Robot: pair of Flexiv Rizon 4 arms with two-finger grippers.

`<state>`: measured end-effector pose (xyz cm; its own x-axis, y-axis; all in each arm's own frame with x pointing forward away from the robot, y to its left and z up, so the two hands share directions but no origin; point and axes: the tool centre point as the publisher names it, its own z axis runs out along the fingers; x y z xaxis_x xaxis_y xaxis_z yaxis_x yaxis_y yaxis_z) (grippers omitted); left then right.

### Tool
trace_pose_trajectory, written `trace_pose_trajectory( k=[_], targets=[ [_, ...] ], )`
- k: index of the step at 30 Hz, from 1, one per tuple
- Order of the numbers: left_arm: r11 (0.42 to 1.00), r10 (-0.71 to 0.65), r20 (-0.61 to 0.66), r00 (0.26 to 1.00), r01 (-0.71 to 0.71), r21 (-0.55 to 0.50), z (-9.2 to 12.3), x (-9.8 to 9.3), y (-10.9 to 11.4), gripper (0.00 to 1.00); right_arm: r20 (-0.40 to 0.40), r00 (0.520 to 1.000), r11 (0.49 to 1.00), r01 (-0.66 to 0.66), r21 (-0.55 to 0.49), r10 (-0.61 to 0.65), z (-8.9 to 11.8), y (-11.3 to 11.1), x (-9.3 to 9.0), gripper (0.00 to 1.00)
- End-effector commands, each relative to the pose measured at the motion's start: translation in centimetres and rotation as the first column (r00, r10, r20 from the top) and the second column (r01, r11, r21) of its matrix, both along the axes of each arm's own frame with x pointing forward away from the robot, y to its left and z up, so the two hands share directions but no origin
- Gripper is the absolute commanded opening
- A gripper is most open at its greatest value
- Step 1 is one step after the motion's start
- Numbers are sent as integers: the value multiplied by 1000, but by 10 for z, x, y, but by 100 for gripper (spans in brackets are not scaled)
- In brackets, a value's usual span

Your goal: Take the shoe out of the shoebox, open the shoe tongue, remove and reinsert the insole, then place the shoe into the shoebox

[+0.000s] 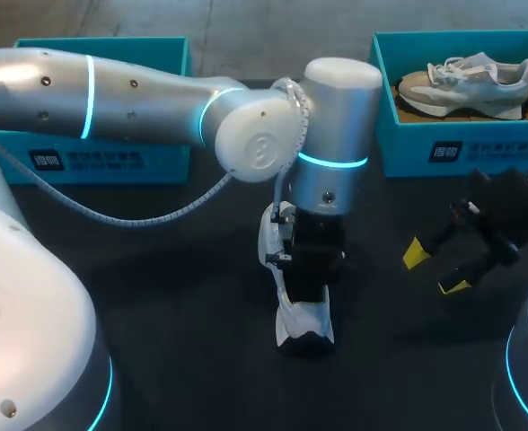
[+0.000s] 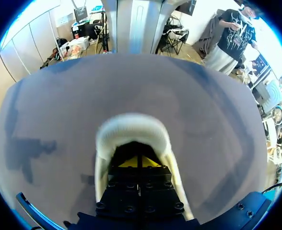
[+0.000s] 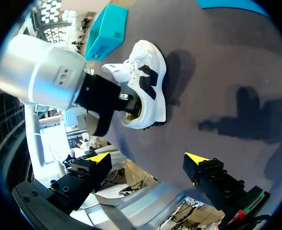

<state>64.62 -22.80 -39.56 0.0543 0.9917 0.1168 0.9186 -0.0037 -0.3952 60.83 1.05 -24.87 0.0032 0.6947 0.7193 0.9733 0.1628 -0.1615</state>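
Note:
A white shoe with black panels [image 1: 305, 325] stands on the dark table, near the middle. My left gripper [image 1: 311, 260] comes down from above into the shoe's opening. In the left wrist view the padded heel collar [image 2: 131, 126] curves around the gripper [image 2: 137, 162], whose yellow tips are pressed together inside the shoe. What they touch inside is hidden. My right gripper [image 1: 432, 268] hovers to the right of the shoe, open and holding nothing. From the right wrist view, the shoe [image 3: 148, 81] lies well ahead of the spread fingers [image 3: 148, 158], with the left gripper's black body in its opening.
A teal shoebox [image 1: 462, 148] at the back right holds a grey-and-white shoe [image 1: 466, 83]. A second teal box [image 1: 111, 160] stands at the back left, also seen as the teal box [image 3: 107, 29] beyond the shoe. My left arm spans the table's back half.

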Motion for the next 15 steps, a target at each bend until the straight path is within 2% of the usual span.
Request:
trace_pose_trajectory(
  k=[1,7,15],
  targets=[
    [1000,5,14,1000,-5,2,-15,-6,-6,0,0,1000,1000,1,-3,-1,0,0,-1,100],
    [1000,29,10,1000,-29,-13,-22,-5,-4,0,0,1000,1000,1,-3,-1,0,0,-1,100],
    [995,38,71,997,-31,-100,10,1,-4,0,0,1000,1000,1,-3,-1,0,0,-1,100]
  ],
)
